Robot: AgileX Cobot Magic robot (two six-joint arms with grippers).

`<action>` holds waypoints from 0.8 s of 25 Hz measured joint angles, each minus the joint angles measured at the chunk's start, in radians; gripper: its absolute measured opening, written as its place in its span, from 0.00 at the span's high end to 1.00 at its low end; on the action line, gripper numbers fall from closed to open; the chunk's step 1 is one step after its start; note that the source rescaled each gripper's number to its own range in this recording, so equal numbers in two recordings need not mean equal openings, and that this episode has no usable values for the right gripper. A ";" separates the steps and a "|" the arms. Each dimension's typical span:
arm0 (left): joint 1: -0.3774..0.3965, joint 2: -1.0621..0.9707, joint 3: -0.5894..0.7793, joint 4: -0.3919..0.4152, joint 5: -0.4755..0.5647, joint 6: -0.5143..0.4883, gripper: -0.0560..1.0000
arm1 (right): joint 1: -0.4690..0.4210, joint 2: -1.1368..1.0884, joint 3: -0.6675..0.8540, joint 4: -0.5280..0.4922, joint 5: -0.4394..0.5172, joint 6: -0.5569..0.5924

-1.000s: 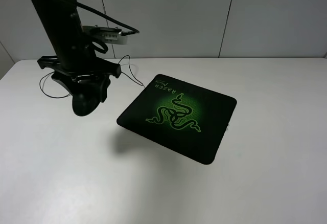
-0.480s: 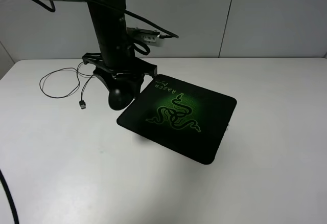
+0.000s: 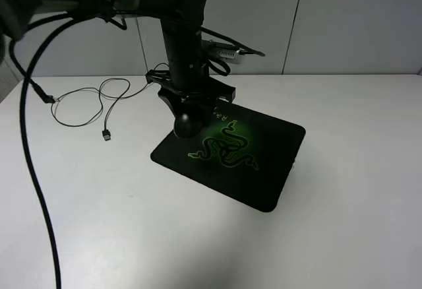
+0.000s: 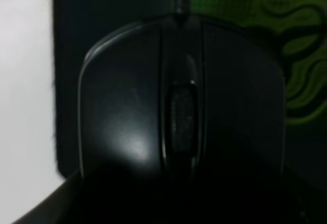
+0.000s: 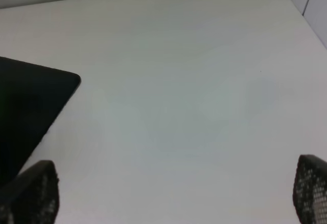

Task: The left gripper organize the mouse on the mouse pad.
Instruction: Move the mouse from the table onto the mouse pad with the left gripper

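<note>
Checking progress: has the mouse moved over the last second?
Yes. Held by the left gripper, the mouse went rightward, from left of the mouse pad to over its left edge.

The left gripper [image 3: 192, 109] holds the mouse [image 3: 187, 125] in its closed fingers above the mouse pad [image 3: 267, 163], over the corner bearing the green lettering. The mouse's thin cable [image 3: 84, 96] loops leftward across the white table [image 3: 330, 236], ending in a USB plug [image 3: 105, 134].

A white tabletop [image 3: 349, 236] fills most of the exterior view; behind its far edge stands a pale grey wall [image 3: 356, 18] with thin dark seams.
</note>
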 joint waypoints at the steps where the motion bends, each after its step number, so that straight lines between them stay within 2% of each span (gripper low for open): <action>1: -0.007 0.020 -0.023 -0.001 0.006 0.003 0.95 | 0.000 0.000 0.000 0.000 0.000 0.000; 6: -0.045 0.110 -0.141 -0.003 0.032 0.007 0.95 | 0.000 0.000 0.000 0.000 0.000 0.000; 10: -0.069 0.165 -0.182 -0.004 0.031 0.007 0.95 | 0.000 0.000 0.000 0.000 0.000 0.000; 20: -0.102 0.211 -0.186 -0.012 -0.080 -0.013 0.95 | 0.000 0.000 0.000 0.000 0.000 0.000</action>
